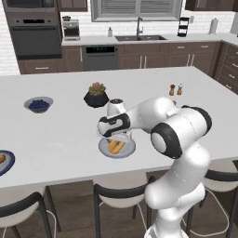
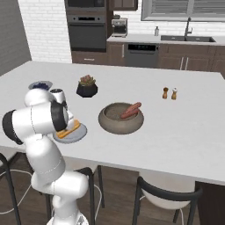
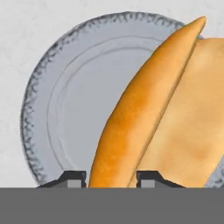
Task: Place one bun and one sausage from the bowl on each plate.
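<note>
My gripper (image 3: 111,179) is shut on a golden hot-dog bun (image 3: 148,118), which runs between the two fingertips (image 3: 72,178). The bun (image 1: 115,146) sits low over the plain light grey plate (image 1: 130,149) near the island's front edge; I cannot tell whether it touches. The plate (image 3: 65,100) lies right beneath the bun. The gripper (image 1: 116,138) points straight down at it. Off to the right stands the wide dull grey bowl (image 2: 105,121) with a reddish sausage (image 2: 131,110) in it. The blue-rimmed plate (image 1: 4,161) sits at the far left edge with something orange on it.
A small bowl of dark berries (image 1: 38,104) and a black pot with a succulent (image 1: 96,95) stand behind the plate. Two shakers (image 1: 175,89) are further right. Dark stools (image 1: 121,195) line the island's front edge.
</note>
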Motion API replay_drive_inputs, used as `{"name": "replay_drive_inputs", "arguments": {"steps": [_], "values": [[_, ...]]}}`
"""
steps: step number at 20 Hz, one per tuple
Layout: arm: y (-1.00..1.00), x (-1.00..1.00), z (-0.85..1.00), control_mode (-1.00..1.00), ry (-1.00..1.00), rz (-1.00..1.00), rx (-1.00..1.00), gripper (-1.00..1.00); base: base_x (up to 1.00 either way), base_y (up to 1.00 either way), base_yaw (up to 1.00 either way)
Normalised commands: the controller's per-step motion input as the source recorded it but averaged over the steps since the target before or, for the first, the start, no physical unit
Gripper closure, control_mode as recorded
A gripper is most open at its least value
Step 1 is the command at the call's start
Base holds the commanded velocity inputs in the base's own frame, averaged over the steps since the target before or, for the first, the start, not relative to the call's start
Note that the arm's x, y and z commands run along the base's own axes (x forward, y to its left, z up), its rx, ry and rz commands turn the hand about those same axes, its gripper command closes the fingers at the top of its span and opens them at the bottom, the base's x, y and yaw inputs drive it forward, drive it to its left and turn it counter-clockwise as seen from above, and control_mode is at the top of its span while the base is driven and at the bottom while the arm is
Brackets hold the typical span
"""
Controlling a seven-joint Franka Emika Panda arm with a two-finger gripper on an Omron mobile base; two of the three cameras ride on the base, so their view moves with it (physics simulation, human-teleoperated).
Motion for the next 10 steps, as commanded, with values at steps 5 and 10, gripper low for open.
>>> {"name": "replay_drive_inputs", "arguments": {"steps": [5,10], "values": [[0.0,0.26,-0.31,-1.0,0.0,0.06,0.0,1.0,0.0,0.0,0.0],[-0.12,-0.04,-0.13,-1.0,-0.09,0.06,0.0,-1.0,0.0,0.0,0.0]]}}
